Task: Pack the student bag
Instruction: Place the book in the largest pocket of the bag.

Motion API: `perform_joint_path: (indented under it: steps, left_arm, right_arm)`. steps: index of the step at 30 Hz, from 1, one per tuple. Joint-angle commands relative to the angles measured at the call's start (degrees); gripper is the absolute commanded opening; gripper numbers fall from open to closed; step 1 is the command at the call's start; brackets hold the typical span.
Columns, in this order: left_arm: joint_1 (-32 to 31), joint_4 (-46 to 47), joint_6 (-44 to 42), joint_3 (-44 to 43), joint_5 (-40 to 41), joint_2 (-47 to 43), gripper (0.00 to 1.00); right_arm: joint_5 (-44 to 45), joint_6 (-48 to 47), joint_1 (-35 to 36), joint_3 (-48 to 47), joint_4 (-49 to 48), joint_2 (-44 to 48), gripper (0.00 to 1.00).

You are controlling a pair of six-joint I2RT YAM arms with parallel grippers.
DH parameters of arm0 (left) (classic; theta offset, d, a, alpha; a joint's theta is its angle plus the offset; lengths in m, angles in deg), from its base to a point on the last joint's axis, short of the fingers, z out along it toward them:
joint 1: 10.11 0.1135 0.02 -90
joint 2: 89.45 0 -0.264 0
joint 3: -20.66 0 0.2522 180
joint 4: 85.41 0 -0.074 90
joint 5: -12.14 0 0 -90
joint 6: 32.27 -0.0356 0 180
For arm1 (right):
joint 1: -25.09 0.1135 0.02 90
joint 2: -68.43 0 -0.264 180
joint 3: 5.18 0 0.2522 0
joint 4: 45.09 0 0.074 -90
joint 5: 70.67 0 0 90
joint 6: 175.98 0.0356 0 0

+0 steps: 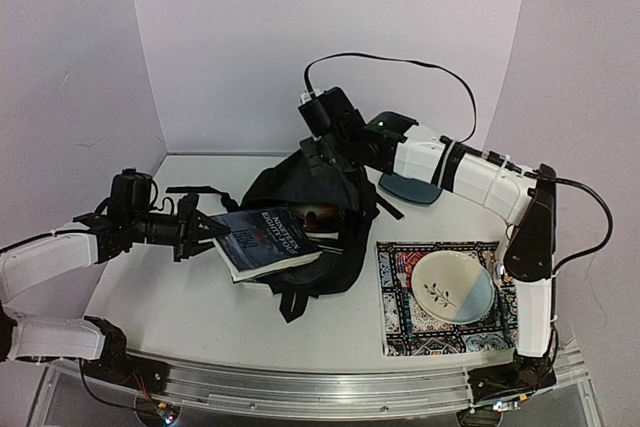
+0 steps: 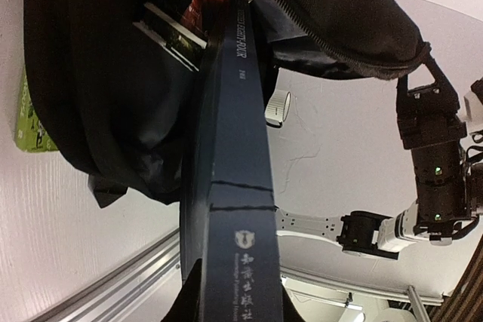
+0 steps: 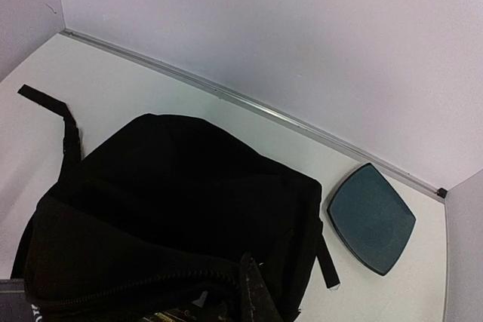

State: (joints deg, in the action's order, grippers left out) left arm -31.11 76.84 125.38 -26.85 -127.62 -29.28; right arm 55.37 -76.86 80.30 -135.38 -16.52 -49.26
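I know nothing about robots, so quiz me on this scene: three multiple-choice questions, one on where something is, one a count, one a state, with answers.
1. Where is the dark square plate?
A) on the floor
B) on the table behind the student bag
C) inside the bag

2. How many plates show?
A) four
B) none
C) two

3. The blue book is:
A) gripped by the left tool, its far end at the bag's mouth
B) stood upright against the wall
C) zipped away inside the bag

Answers:
1 B, it lies on the tabletop beyond the bag.
2 C, the square one plus a round plate on the right.
3 A, the tool clamps the book's near end.
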Motion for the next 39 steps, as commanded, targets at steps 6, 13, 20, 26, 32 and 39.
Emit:
perform_joint_path:
  steps: [6,13,20,26,32,39]
  left_arm:
    - [-1.1,14.2,2.0,-7.6,2.7,6.4,0.00]
    - [-1.2,20.9,6.9,-8.3,9.4,10.0,0.00]
    - [-2.7,29.6,14.5,-7.0,15.8,12.4,0.00]
    - [-5.8,38.6,18.4,-7.9,18.9,15.8,0.00]
    - [-6.3,44.7,19.7,-5.9,23.0,15.6,0.00]
    - [-9.8,45.3,20.5,-2.8,30.5,18.1,0.00]
  right_arm:
    - [-6.2,2.6,-0.2,4.4,-6.1,6.8,0.00]
    - [-12.5,2.7,-0.1,7.6,-9.8,10.2,0.00]
    - [-18.0,3.2,-0.1,9.2,-12.7,13.0,0.00]
    - [-19.6,4.2,0.0,9.8,-13.0,13.0,0.00]
    - [-20.0,5.2,0.0,11.5,-13.0,13.4,0.00]
    - [-22.3,7.5,0.0,13.1,-13.1,13.4,0.00]
